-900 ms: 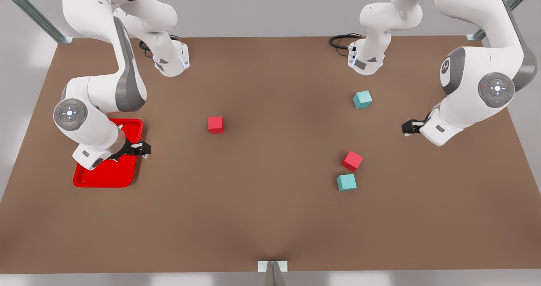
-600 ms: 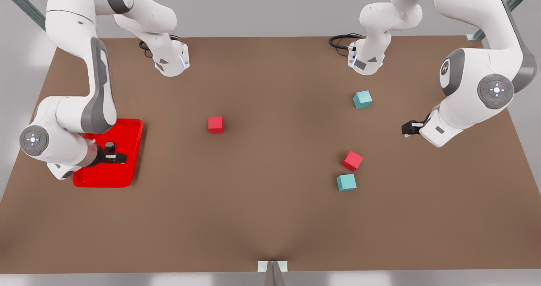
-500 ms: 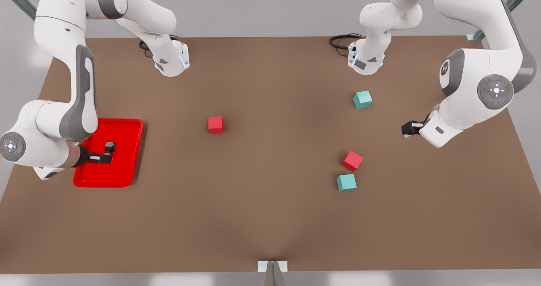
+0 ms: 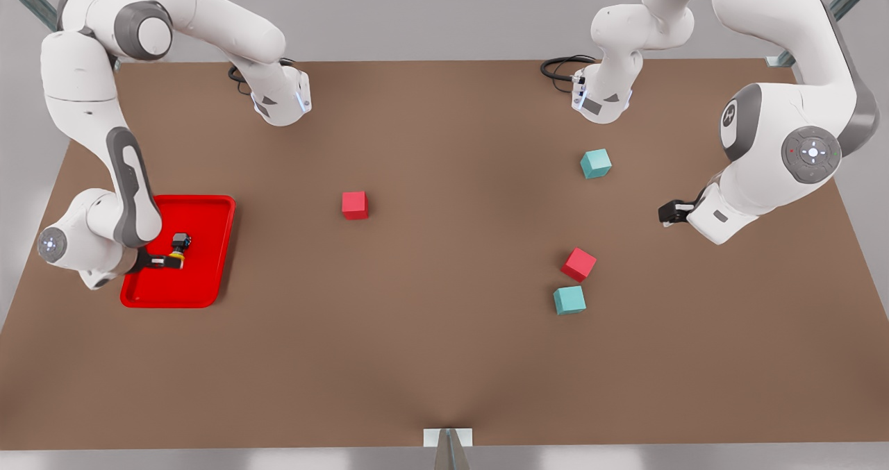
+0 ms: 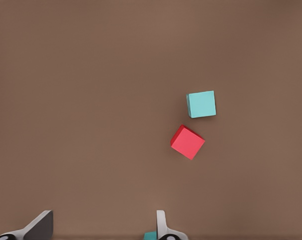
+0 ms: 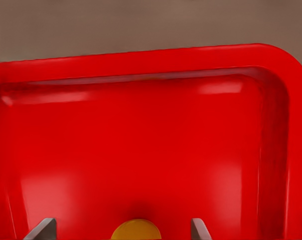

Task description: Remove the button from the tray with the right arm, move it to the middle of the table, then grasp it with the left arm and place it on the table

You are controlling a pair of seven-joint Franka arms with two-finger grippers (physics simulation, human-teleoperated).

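- The button [image 4: 180,243], yellow cap on a black body, sits inside the red tray [image 4: 208,275], which lies on the brown desk [image 4: 444,359] near the edge at the front view's left.
- The right claw [image 4: 170,262] hangs low over the tray floor just beside the button; in the right wrist view its two fingers [image 6: 44,229] stand spread, released, with the yellow cap [image 6: 135,230] between them and not gripped.
- The tray's raised rim [image 6: 191,55] curves around a rounded corner beyond the button, with bare desk past it.
- The left claw [image 4: 668,212] hovers over the desk far across from the tray, its arm waiting; its fingers [image 5: 38,227] are parted, holding nothing.
- A red cube [image 4: 578,264] and a teal cube [image 4: 569,300] lie close together on the desk below the left claw, well apart from the tray.
- A second teal cube [image 4: 596,164] rests farther back; another red cube [image 4: 355,205] sits between the tray and the cube pair.
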